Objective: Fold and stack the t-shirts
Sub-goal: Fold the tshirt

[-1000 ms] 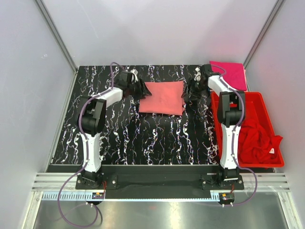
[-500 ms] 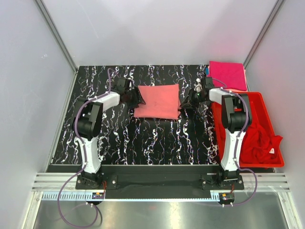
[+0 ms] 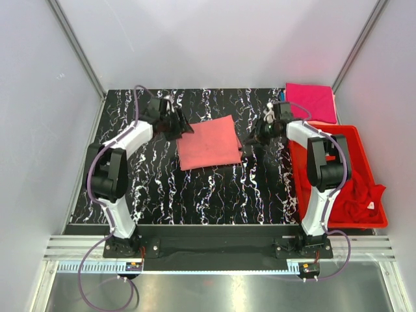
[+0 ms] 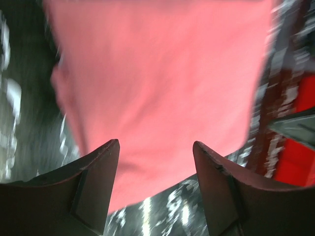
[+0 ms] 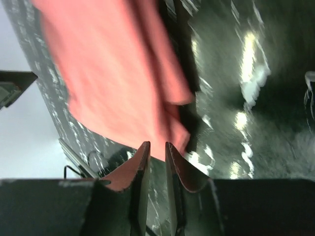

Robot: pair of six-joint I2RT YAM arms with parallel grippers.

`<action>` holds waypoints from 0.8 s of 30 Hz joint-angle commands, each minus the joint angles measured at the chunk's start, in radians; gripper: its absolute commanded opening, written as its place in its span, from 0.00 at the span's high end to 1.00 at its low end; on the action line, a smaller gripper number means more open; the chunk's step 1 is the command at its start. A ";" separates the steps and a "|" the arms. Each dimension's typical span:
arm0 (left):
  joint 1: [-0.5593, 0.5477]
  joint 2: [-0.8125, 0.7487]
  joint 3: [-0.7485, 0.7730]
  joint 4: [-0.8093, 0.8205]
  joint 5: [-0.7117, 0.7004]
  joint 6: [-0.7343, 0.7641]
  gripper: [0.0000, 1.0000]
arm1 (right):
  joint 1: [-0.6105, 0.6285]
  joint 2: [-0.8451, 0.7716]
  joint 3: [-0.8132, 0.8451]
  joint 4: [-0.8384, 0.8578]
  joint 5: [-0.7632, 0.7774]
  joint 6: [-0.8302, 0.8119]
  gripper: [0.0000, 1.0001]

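table (image 3: 195,195) carries bin (image 3: 354,224) at its right side | crumpled t-shirt (image 3: 351,188) in bin | folded t-shirt (image 3: 312,102) on table just behind bin | flat t-shirt (image 3: 207,143) on table left of bin, apart

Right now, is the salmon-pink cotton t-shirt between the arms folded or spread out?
Folded: the salmon-pink cotton t-shirt is a compact rectangle, with no sleeves or collar showing.
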 commanded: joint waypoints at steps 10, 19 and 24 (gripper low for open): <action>0.068 0.276 0.300 0.099 0.200 0.007 0.33 | 0.015 0.237 0.401 0.165 -0.228 0.023 0.72; 0.105 0.342 0.338 0.050 0.076 0.013 0.33 | 0.015 0.520 0.683 0.216 -0.253 0.112 0.73; 0.111 0.280 0.388 -0.041 0.050 0.103 0.33 | 0.015 0.546 0.800 0.086 -0.232 0.064 0.61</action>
